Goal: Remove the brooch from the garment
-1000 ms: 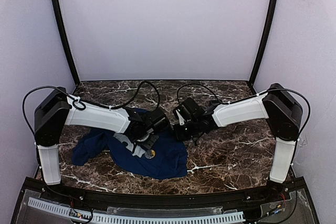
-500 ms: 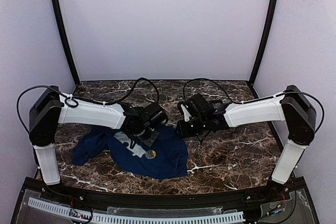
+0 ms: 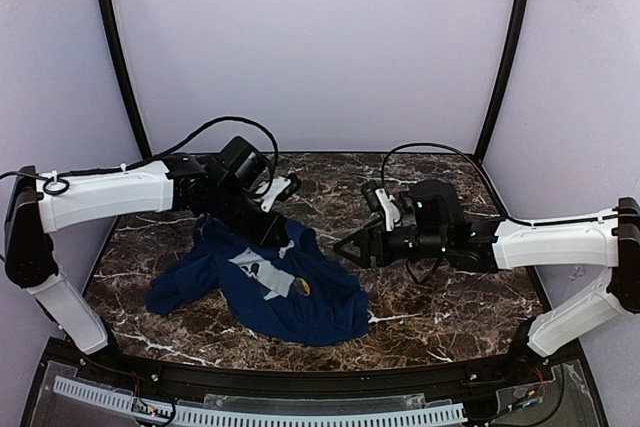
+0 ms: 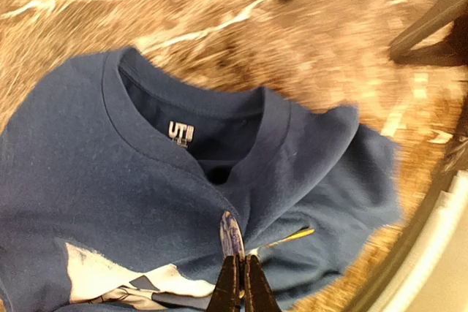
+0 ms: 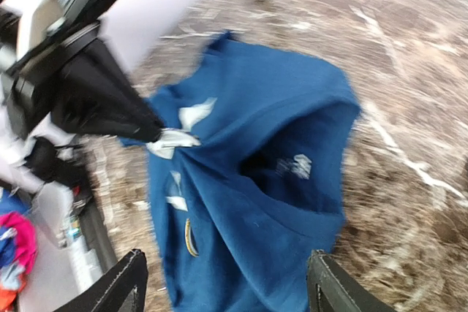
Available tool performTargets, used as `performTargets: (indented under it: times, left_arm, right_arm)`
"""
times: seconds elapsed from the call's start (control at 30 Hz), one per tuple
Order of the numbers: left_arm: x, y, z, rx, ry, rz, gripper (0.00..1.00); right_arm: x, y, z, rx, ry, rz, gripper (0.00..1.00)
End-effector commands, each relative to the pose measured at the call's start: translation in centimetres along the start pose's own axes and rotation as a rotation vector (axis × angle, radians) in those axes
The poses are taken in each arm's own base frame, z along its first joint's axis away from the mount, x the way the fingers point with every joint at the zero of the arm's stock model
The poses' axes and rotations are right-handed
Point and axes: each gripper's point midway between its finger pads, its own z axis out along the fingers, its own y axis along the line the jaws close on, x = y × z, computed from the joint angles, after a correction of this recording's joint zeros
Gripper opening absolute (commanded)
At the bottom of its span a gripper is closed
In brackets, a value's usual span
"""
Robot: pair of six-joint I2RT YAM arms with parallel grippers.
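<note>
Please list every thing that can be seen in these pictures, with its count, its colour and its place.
T-shirt: one, dark navy blue with a pale grey print, crumpled on the table's left half.
brooch: one, small and gold, on the T-shirt just right of the print.
table: one, dark brown marble with white veins, under everything.
walls: pale lilac, behind and at both sides.
frame posts: two, black, at the back corners.
left gripper: one, black, shut on a fold of the T-shirt.
right gripper: one, black, open and empty, by the T-shirt's right edge.
</note>
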Motion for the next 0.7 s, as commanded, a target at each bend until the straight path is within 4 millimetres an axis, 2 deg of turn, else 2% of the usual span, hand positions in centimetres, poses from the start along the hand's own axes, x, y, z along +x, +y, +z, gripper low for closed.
performTargets:
  times: [0.0,0.03,0.1,0.23,0.33,0.47,0.67]
  left_arm:
    - [0.2,-5.4,-3.9,0.362,-0.025,0.109,0.01]
    - [0.3,-6.8,-4.8,0.456,-0.033,0.131,0.01]
    - [0.7,-8.2,-5.8,0.566,-0.035,0.168,0.01]
    - [1.7,-9.5,-6.5,0.686,-0.022,0.209,0.01]
    - [2.2,-9.8,-6.7,0.716,-0.024,0.245,0.01]
    - [2.5,-9.8,-6.7,0.744,-0.037,0.254,0.01]
    - [3.1,-9.7,-6.5,0.768,-0.037,0.259,0.01]
  right_arm:
    - [-1.7,5.0,-2.0,-0.264,-0.087,-0.092,0.76]
    - [-1.8,5.6,-2.2,-0.288,-0.092,-0.100,0.77]
    - [-1.9,7.0,-2.6,-0.335,-0.102,-0.126,0.78]
    - [-1.4,8.9,-2.6,-0.418,-0.099,-0.162,0.75]
    - [-0.8,9.1,-1.8,-0.424,-0.065,-0.164,0.73]
    - [0.5,10.5,-1.0,-0.470,-0.011,-0.184,0.66]
    - [1.4,11.8,-0.2,-0.536,0.044,-0.184,0.61]
